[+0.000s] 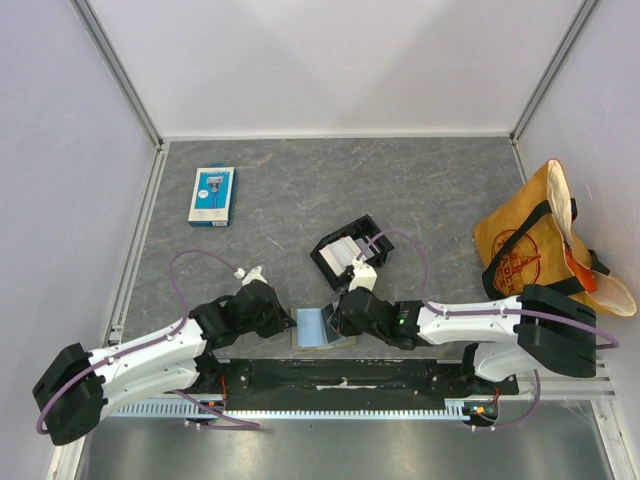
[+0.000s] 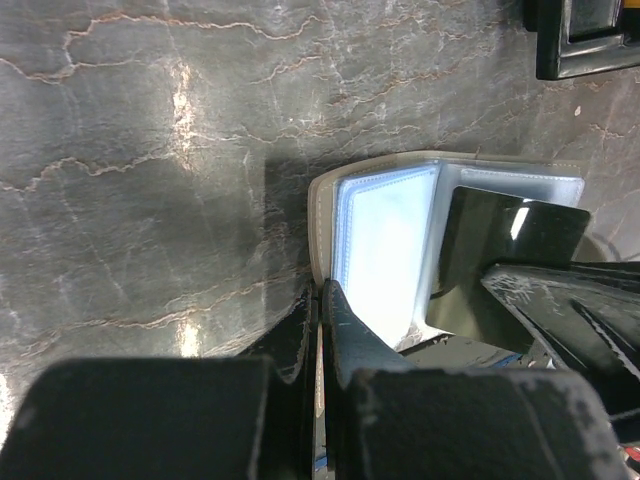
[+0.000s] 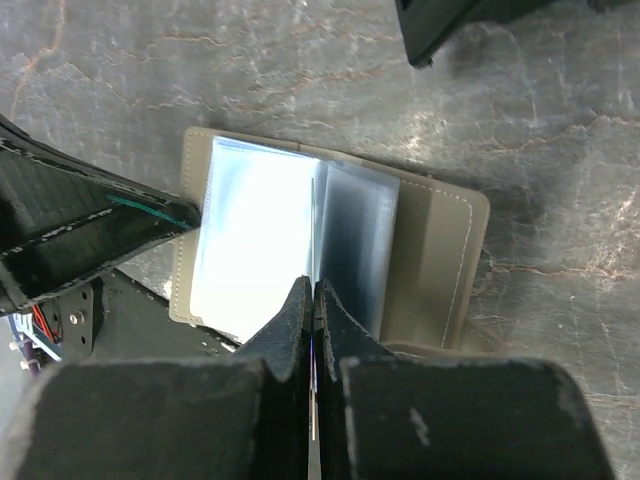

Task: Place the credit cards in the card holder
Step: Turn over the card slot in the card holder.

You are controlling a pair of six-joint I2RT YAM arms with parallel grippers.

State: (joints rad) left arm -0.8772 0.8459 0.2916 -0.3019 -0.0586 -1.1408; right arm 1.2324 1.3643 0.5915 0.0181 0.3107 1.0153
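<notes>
Two grippers meet at the lower centre of the top view, over the open holder (image 1: pixel 316 328).

Upper left: a pack (image 1: pixel 212 195), well apart from the work (not a task item).

Lower left: the left gripper (image 2: pixel 320 305), fingers pressed together on the holder's cover edge, with a tan sliver showing between them. This hold is judged to keep the holder flat and open, so that it neither slides nor folds.

Centre: the holder lies at the near edge of the table (image 1: pixel 420 200), clear pockets up. They glare white in both wrist views.

Right of centre: the right gripper (image 3: pixel 312 300), fingers closed on a dark card (image 2: pixel 500 255). The card is edge-on in that gripper's own view and a glossy tilted rectangle in the left wrist view. It hangs over the holder's right half, seemingly presented to a pocket mouth. Whether its edge has entered a pocket cannot be told.

Above centre: the tray (image 1: pixel 325 262), with white cards (image 1: pixel 345 248) inside, so more remain to transfer.

Far right: a tan bag (image 1: pixel 535 240), uninvolved.
</notes>
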